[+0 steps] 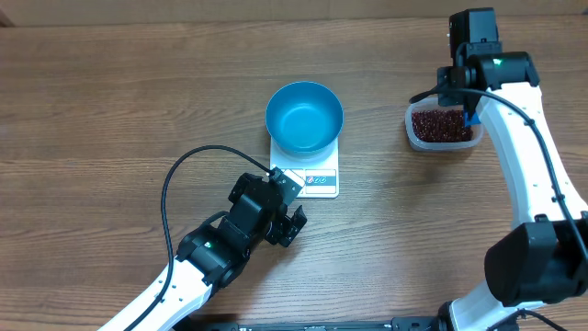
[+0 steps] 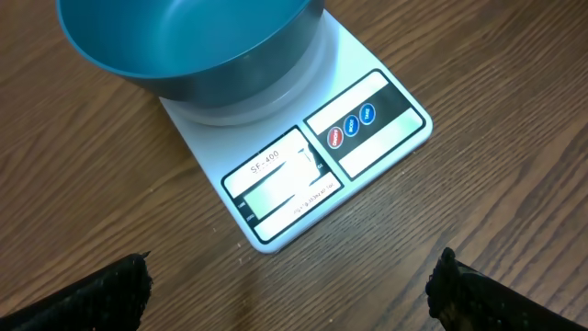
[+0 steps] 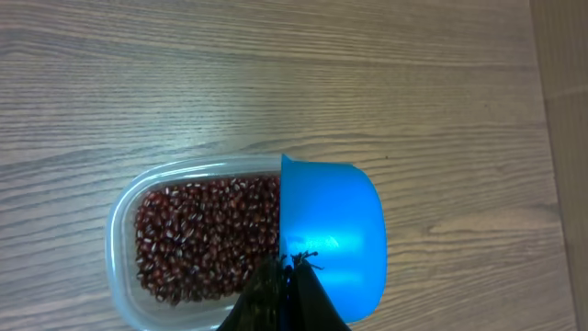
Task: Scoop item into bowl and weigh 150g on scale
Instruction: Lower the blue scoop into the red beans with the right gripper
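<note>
The blue bowl (image 1: 304, 117) stands empty on the white scale (image 1: 317, 180), near the table's middle. In the left wrist view, the bowl (image 2: 184, 46) covers the far part of the scale (image 2: 276, 175). My left gripper (image 1: 299, 208) hovers just in front of the scale's display edge, open and holding nothing (image 2: 289, 296). The red-brown beans (image 3: 207, 239) fill a clear tub (image 1: 444, 127) at the right. My right gripper (image 3: 288, 276) is shut on the handle of a small blue scoop (image 3: 333, 230). The scoop hangs over the tub's right end, and its inside is hidden. From overhead, the right gripper (image 1: 462, 103) is above the tub.
The left arm's black cable (image 1: 184, 170) loops over the table left of the scale. The right arm's white links (image 1: 533, 156) run along the right side. The table's right edge (image 3: 560, 110) lies close to the tub.
</note>
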`<state>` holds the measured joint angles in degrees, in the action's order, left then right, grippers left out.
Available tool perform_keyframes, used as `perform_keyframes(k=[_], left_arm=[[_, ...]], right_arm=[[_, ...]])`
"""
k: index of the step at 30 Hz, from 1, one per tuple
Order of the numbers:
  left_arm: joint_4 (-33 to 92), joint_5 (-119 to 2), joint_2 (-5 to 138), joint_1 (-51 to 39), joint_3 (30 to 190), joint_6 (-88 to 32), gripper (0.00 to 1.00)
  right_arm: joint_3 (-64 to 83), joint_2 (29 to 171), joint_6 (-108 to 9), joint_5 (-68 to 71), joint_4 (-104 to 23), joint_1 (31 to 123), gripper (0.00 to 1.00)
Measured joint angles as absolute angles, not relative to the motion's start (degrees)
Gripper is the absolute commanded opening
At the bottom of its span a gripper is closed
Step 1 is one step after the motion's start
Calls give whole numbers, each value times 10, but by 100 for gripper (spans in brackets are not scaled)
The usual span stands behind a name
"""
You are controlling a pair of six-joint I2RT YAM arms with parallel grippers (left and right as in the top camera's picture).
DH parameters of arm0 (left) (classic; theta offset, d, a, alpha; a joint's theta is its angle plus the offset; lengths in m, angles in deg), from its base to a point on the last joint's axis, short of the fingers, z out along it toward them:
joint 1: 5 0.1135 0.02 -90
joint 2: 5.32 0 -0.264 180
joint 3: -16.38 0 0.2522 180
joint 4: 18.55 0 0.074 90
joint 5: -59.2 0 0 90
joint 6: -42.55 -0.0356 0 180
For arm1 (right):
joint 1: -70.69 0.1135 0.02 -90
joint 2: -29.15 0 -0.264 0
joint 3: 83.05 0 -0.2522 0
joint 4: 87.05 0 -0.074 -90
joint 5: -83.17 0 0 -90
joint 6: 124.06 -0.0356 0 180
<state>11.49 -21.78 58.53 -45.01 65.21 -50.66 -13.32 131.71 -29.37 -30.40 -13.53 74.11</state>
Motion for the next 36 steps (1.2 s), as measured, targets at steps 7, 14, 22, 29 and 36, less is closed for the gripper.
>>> perform_keyframes(k=[7,14,22,29,36], left_arm=[[115,-218,585,-450,652,-507,100],[115,-218,585,-450,652,-507,100],[115,-218,585,-450,652,-507,100],[115,-218,585,-450,652,-507,100],[115,-218,585,-450,652,-507,99]], right_arm=[[-133,1334,-284,-307,-130,741,4],[-133,1348,-283,-306,-115,741,4],[-133,1362,-283,-292,-111,741,4],[-134,1375,-285,-281,-110,741,4],[-145,1402,-285,-280,-101,742,4]])
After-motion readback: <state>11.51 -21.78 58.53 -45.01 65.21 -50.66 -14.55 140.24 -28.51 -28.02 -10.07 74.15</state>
